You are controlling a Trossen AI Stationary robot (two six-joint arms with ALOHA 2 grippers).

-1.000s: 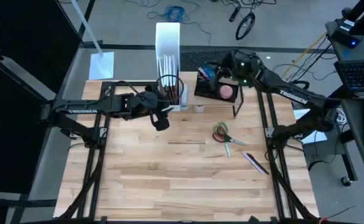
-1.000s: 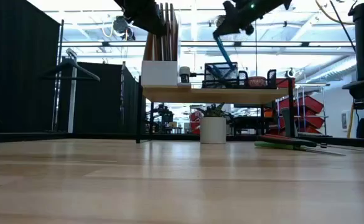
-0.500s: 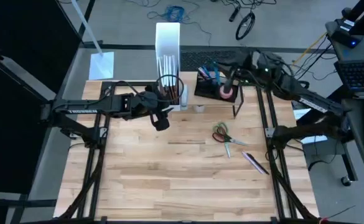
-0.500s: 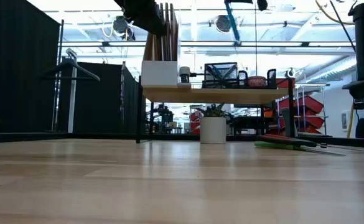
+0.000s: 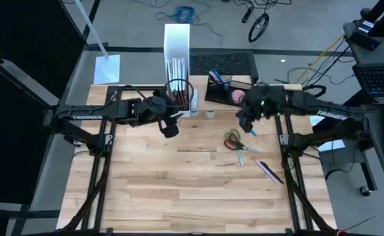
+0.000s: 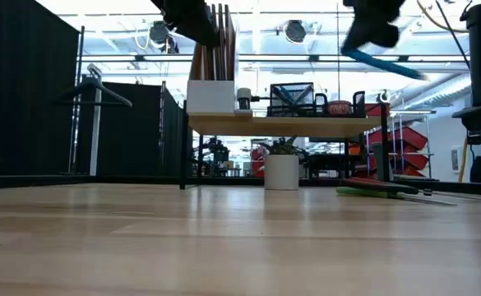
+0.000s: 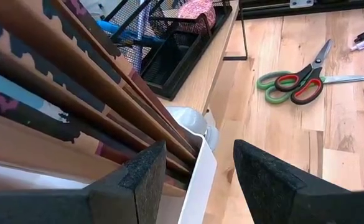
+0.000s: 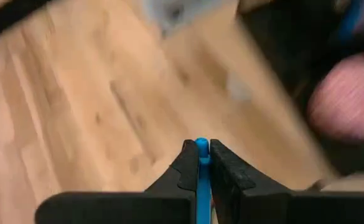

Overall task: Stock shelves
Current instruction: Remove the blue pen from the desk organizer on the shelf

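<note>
Carrying a blue pen (image 8: 201, 180) clamped in the right gripper (image 5: 250, 122), just taken out of the mesh tray | left gripper (image 7: 194, 180) apart around the white file box (image 5: 177, 46), likely steadying it

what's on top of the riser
On the riser: a white file box holding brown boards, a small white jar, and a black mesh tray with a pink ball. The tray's other contents are mostly covered.
</note>
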